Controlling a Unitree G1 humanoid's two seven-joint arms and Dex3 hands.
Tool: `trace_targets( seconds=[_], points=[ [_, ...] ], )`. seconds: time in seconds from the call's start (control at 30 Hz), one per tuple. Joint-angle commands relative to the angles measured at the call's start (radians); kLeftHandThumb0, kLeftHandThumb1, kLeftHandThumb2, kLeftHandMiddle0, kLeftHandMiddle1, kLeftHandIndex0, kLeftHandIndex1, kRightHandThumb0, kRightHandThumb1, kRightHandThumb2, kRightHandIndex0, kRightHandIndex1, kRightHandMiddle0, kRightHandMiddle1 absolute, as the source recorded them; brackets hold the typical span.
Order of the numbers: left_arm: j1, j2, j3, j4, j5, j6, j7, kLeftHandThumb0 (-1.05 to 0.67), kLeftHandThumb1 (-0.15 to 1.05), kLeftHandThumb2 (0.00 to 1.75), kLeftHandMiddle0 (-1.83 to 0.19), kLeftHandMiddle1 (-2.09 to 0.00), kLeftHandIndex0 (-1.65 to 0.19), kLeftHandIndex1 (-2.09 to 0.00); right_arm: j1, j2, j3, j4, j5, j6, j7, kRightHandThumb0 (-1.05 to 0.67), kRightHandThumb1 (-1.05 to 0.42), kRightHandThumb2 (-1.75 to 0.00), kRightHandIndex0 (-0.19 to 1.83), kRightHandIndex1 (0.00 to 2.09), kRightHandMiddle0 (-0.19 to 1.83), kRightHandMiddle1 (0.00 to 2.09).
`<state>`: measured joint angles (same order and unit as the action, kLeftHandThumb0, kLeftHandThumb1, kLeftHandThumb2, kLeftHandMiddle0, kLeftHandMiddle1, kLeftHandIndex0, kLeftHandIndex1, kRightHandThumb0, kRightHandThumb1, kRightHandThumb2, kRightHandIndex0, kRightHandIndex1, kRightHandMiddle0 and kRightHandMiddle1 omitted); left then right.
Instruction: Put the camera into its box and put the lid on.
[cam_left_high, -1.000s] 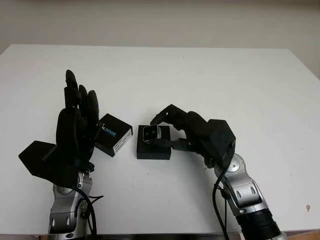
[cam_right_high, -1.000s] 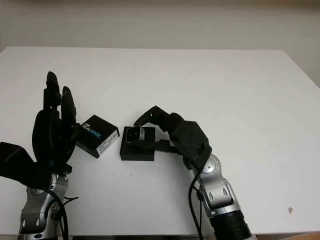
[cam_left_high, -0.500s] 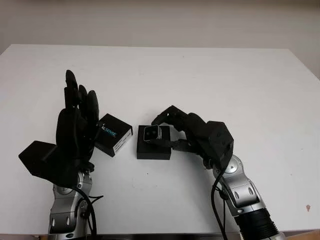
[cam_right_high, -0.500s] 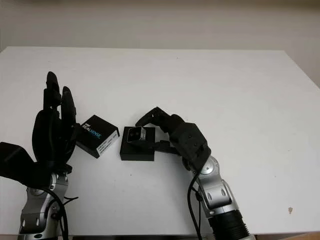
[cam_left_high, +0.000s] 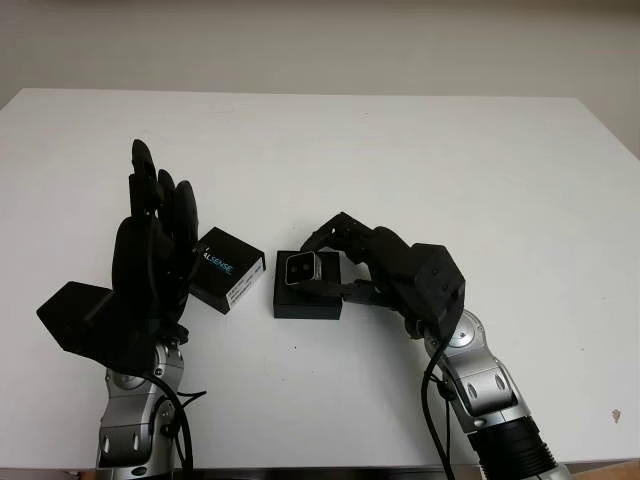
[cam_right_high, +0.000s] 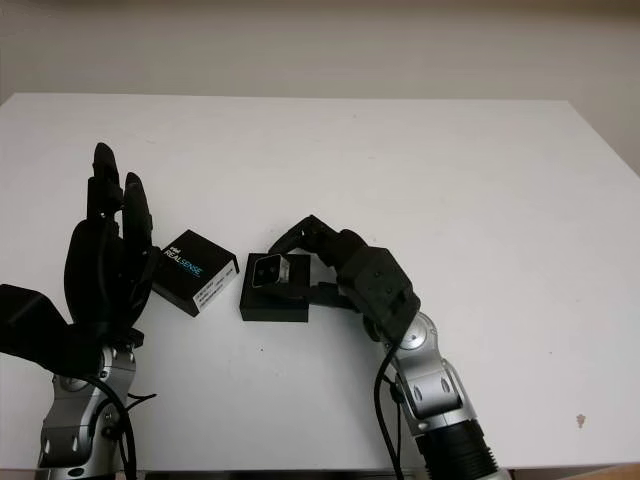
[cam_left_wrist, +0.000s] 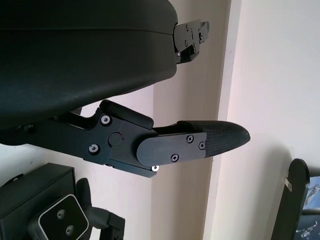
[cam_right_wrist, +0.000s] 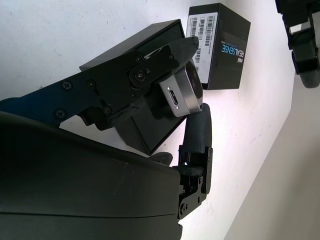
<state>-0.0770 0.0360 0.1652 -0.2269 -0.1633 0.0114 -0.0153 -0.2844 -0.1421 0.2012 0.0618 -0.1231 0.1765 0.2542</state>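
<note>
A small silver camera (cam_left_high: 303, 266) is held just above the open black box (cam_left_high: 307, 299) at the table's middle. My right hand (cam_left_high: 345, 262) is shut on the camera, fingers pinching its far and near sides; the grasp is plain in the right wrist view, where the camera (cam_right_wrist: 184, 92) sits between the fingers (cam_right_wrist: 197, 133). The black lid (cam_left_high: 227, 269), printed with white lettering, lies tilted just left of the box. My left hand (cam_left_high: 155, 255) is open and raised upright, beside the lid's left edge.
The white table (cam_left_high: 420, 160) stretches wide behind and to the right of the box. Its front edge runs close below both forearms. A pale wall stands behind the table's far edge.
My right hand has crept slightly lower with the camera, keeping it over the box. The left hand and the lid have not moved.
</note>
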Motion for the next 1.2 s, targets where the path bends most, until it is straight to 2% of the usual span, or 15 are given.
trace_targets(
  seconds=[0.0,0.8,0.87,0.97,1.03,1.17],
  points=[
    [0.005,0.004,0.001,-0.006,0.000,-0.002,0.000,-0.70,1.05,0.49,0.19,0.00,0.19,0.00,-0.001,0.001,0.008,0.001,-0.006,-0.015,0.000,-0.43,-0.96,-0.06,0.12,0.48,0.29,1.71],
    [0.011,0.004,-0.003,-0.014,0.007,0.002,0.003,-0.69,1.05,0.51,0.19,0.00,0.19,0.00,0.008,-0.017,0.012,0.015,-0.034,-0.031,-0.003,-0.44,-0.96,-0.06,0.10,0.48,0.28,1.68],
    [0.012,0.005,-0.004,-0.018,0.009,0.007,0.004,-0.70,1.05,0.51,0.19,0.00,0.19,0.00,0.008,-0.041,0.028,0.010,-0.063,-0.053,0.005,-0.46,-0.97,-0.06,0.08,0.46,0.22,1.58],
    [0.012,0.006,-0.003,-0.015,0.009,0.002,0.000,-0.70,1.05,0.50,0.19,0.00,0.19,0.00,0.012,-0.082,0.056,-0.001,-0.128,-0.110,0.000,-0.49,-0.96,-0.05,0.07,0.32,0.12,1.20],
    [0.013,0.008,-0.004,-0.014,0.012,-0.001,-0.001,-0.69,1.05,0.51,0.19,0.00,0.19,0.00,0.018,-0.098,0.065,-0.011,-0.161,-0.141,-0.011,-0.49,-0.94,-0.05,0.06,0.19,0.12,0.87],
    [0.012,0.007,-0.002,-0.013,0.004,0.000,-0.005,-0.70,1.05,0.51,0.19,0.00,0.19,0.00,0.033,-0.145,0.083,-0.043,-0.267,-0.238,-0.065,-0.49,-0.94,-0.05,-0.02,0.07,0.11,0.54]
  ],
)
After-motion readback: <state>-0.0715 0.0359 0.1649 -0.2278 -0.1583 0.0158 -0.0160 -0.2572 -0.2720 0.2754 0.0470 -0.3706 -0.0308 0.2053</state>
